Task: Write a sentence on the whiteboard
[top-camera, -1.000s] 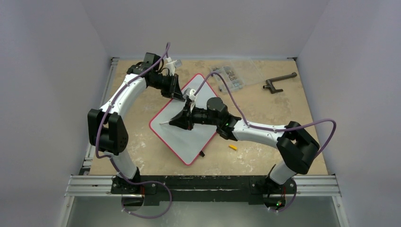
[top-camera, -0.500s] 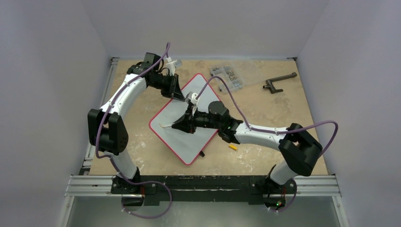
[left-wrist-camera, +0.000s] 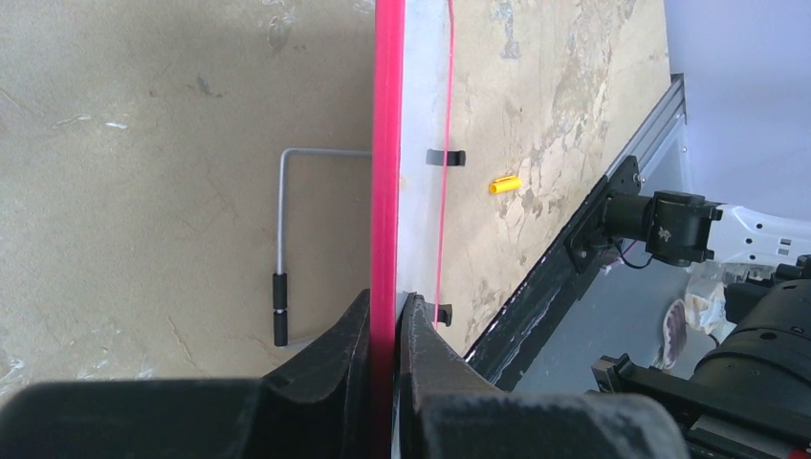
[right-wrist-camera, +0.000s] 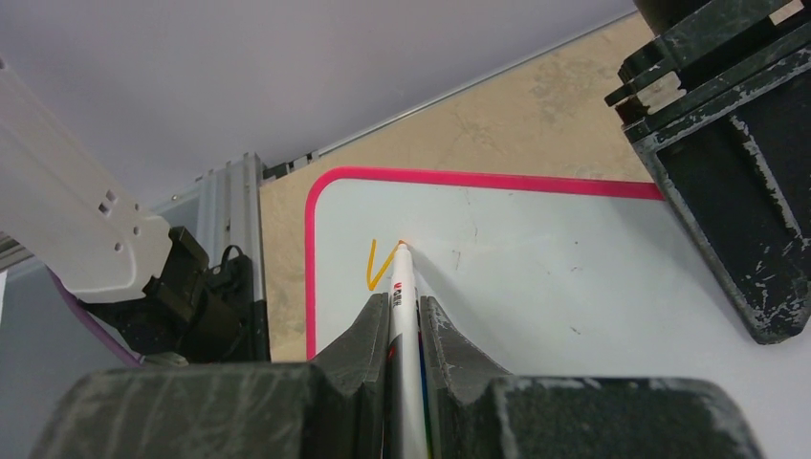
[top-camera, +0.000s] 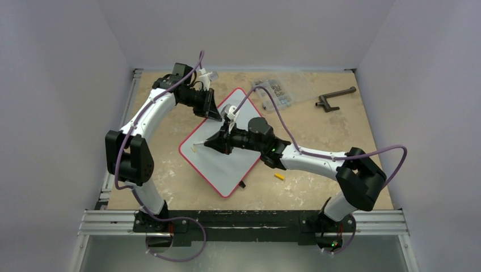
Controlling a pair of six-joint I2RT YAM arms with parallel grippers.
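Gripping the far-left edge of the whiteboard (top-camera: 224, 165), the left gripper (left-wrist-camera: 386, 304) has its fingers clamped tight on the red rim. The board sits mid-table, turned like a diamond. The right gripper (right-wrist-camera: 401, 308) pinches a marker (right-wrist-camera: 403, 282), whose tip touches the board beside a short orange stroke (right-wrist-camera: 375, 266) near the left corner. A yellow cap (top-camera: 278, 176) lies just right of the board.

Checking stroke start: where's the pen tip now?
Right wrist view: the pen in the right gripper has its tip on the whiteboard near its rounded left corner, at the end of the orange stroke.
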